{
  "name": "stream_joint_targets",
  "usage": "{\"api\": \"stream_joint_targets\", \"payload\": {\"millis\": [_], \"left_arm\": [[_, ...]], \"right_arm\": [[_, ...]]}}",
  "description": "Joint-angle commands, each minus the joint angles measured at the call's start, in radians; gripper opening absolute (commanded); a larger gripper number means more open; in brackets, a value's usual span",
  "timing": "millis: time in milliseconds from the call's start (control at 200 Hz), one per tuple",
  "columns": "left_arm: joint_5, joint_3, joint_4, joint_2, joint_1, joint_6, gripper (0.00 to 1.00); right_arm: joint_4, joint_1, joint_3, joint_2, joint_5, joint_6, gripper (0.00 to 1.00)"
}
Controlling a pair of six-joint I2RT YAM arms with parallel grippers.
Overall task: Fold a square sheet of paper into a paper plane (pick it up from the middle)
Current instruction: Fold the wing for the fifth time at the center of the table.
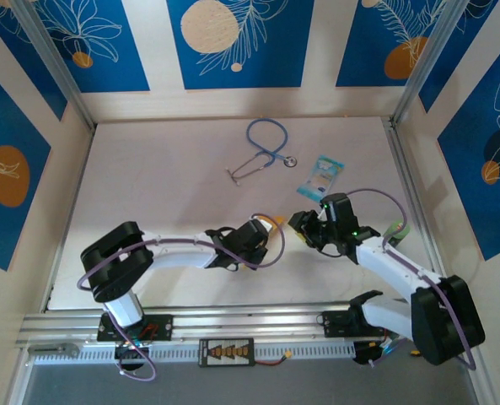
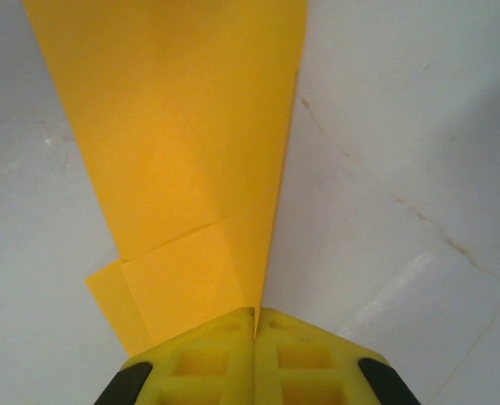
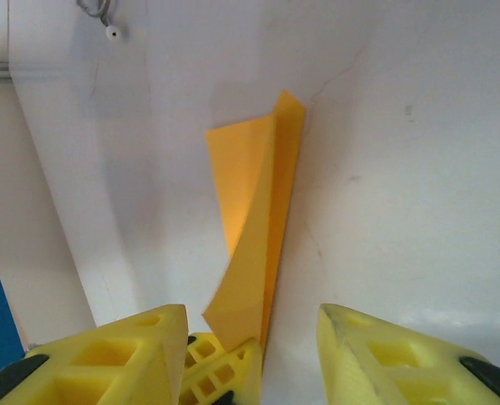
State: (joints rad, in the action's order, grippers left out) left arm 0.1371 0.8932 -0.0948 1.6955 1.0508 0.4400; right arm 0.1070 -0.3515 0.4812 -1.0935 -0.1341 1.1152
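Paper plane (image 2: 199, 169), a light, floppy, easily creased half-folded dart, is held edgewise on the near side of the stethoscope (image 1: 290, 160); its stiffer centre crease looks the safest hold. The 2 arms reach inward towards each other. The left gripper (image 2: 255, 314) pinches the plane's end, while the right gripper (image 3: 251, 312) faces it, jaws apart, holding nothing.

One overhead, two wrist close-ups.
Your top camera looks down at the table (image 1: 165, 169); both wrist cameras share the paper plane (image 2: 182, 152).

white table (image 1: 148, 186): stethoscope (image 1: 262, 152), light-blue packet (image 1: 323, 175) lying apart, far side.
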Motion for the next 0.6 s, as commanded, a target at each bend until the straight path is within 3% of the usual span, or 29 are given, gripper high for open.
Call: {"api": "stream_joint_targets", "payload": {"millis": [0,595], "left_arm": [[-0.133,-0.029,0.092,-0.025,-0.031,0.052,0.0],[-0.512,-0.147,0.471,0.054,-0.168,0.259,0.0]], "right_arm": [[0.066,0.021,-0.04,0.051,0.002,-0.026,0.45],[-0.043,0.034,-0.096,0.083,-0.103,-0.049,0.43]]}}
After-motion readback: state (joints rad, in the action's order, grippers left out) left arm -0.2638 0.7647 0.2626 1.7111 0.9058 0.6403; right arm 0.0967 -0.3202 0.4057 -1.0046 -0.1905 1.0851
